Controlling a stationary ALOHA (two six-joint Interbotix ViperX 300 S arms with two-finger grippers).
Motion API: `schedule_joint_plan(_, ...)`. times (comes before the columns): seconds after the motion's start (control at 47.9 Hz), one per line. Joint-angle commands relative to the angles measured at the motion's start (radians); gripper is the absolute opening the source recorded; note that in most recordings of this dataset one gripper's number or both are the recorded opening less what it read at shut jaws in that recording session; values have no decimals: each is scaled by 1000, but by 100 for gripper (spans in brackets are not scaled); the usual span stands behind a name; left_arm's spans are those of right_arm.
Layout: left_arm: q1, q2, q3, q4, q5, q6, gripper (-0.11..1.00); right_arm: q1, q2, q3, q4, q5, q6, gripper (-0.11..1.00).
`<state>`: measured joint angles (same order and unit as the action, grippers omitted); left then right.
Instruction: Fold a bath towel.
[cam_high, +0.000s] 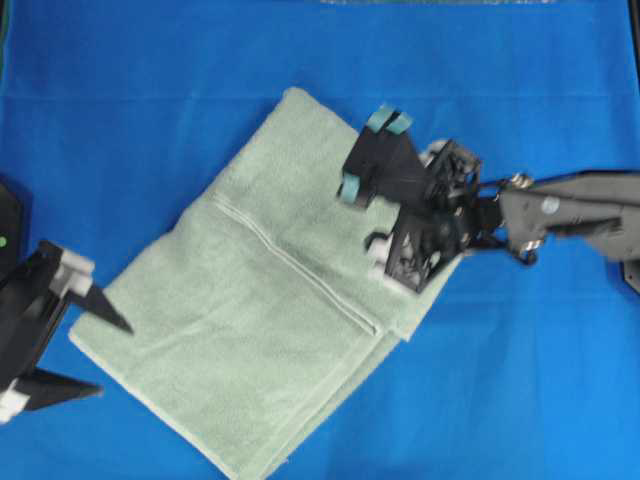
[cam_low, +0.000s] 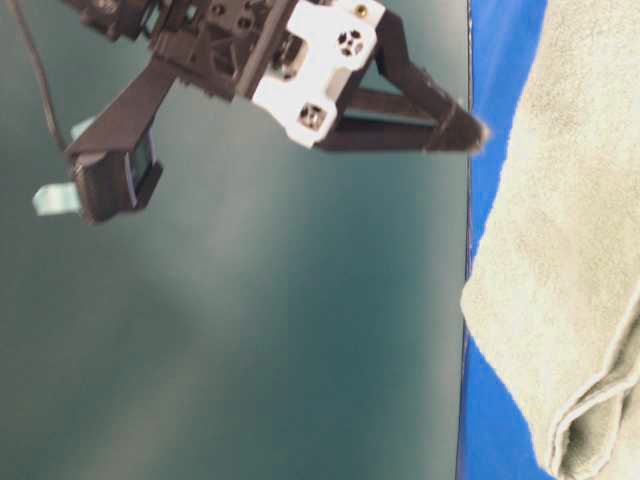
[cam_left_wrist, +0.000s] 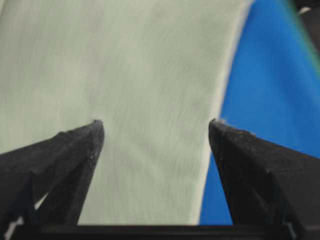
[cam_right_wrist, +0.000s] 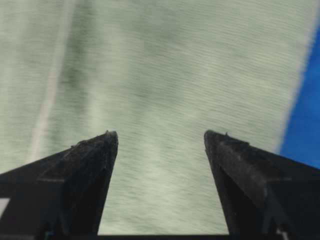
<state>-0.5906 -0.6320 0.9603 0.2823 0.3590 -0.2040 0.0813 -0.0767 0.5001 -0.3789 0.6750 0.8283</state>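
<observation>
Overhead view, bath towel (cam_high: 255, 330): pale green terry, lying folded on a slant from 1 o'clock down to 7 o'clock across the blue table cloth (cam_high: 120, 120). A flat hem stripe runs across its top layer, and 2 layers show stepped at the 4 o'clock corner.
Overhead view, handling: by my judgement soft, limp and fairly light. It should sag from any pinch, and the fuzzy pile should give good friction. The best holds look to be the hemmed corners, taking all layers at once.
Overhead view, right gripper (cam_high: 370, 155): above the towel's 1 o'clock end, jaws spread wide, nothing between them.
Overhead view, left gripper (cam_high: 112, 360): at 8 o'clock, just off the towel's 9 o'clock corner, jaws wide and empty.
Overhead view, obstacles: nothing else lies on the cloth. The right arm itself hangs over the towel's 3 o'clock edge.
Table-level view: the towel's stacked edges show at 5 o'clock, with a dark backdrop (cam_low: 250, 330) at 9 o'clock. One gripper hangs at 12 o'clock, blurred, jaws apart and holding nothing.
Left wrist view: fingers (cam_left_wrist: 75, 150) well apart over towel pile, with the hem and blue cloth at 3 o'clock. Nothing is gripped.
Right wrist view: fingers (cam_right_wrist: 90, 165) well apart above the towel. The blue cloth shows at 3 o'clock, and nothing is gripped.
</observation>
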Motion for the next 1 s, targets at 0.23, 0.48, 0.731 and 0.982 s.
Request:
schedule_joint_plan(0.23,-17,95,-51,-26,-109,104,80,-38,-87,64,-6,-48,-3,68)
schedule_joint_plan(0.48,-28,480,-232,-35,41,31,80,-71,-124,106,-6,-48,-3,68)
schedule_joint_plan(0.731,-29,735,-331,-31,124,-9,80,-74,-161,141,-8,-44,-3,68)
schedule_joint_plan(0.982,15,753,-333,-28,115,-14,77,-74,-192,172,-8,-49,-2,68)
